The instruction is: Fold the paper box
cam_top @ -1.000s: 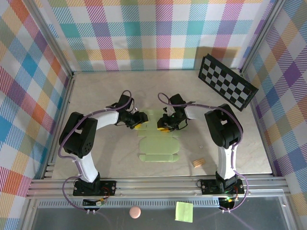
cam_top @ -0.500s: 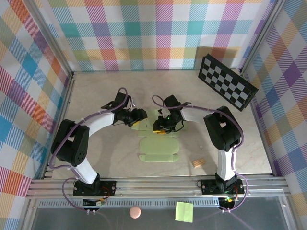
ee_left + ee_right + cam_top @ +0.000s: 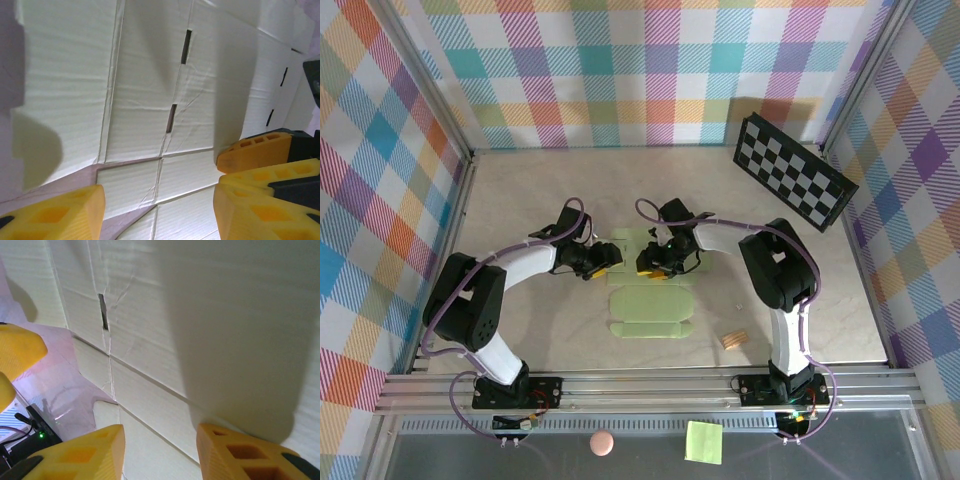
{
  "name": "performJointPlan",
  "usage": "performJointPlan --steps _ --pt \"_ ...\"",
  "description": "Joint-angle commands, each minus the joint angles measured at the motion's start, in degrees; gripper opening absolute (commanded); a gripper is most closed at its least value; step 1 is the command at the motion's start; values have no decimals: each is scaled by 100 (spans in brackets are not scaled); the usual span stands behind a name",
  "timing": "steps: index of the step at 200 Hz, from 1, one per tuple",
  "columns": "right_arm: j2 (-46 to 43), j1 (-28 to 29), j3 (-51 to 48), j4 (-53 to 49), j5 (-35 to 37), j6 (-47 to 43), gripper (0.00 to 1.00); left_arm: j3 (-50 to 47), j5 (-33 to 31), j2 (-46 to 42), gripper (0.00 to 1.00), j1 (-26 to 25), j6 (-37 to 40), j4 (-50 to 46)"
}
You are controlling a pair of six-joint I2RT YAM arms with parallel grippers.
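On the beige table (image 3: 520,190) the pale green paper box (image 3: 650,305) lies flat near the middle, with the left gripper (image 3: 604,262) and right gripper (image 3: 649,269) over its far end, each with its fingers apart.

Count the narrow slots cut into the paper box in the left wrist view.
4 slots in the paper box: two mid-frame, upper and lower; two near the right edge, upper and lower. Fingers may hide more.
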Motion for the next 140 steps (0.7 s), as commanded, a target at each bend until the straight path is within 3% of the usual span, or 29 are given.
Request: performJointPlan --steps 1,58,140 --pt "205 48 -42 -179 299 -62 45 -61 -126 -149 59 -7 10 -166" --pt "227 44 -140 -137 269 -68 46 293 -767 85 64 -269 406 -1013" --pt "223 51 -179 -86 225 -62 46 534 -801 415 57 -490 430 -999"
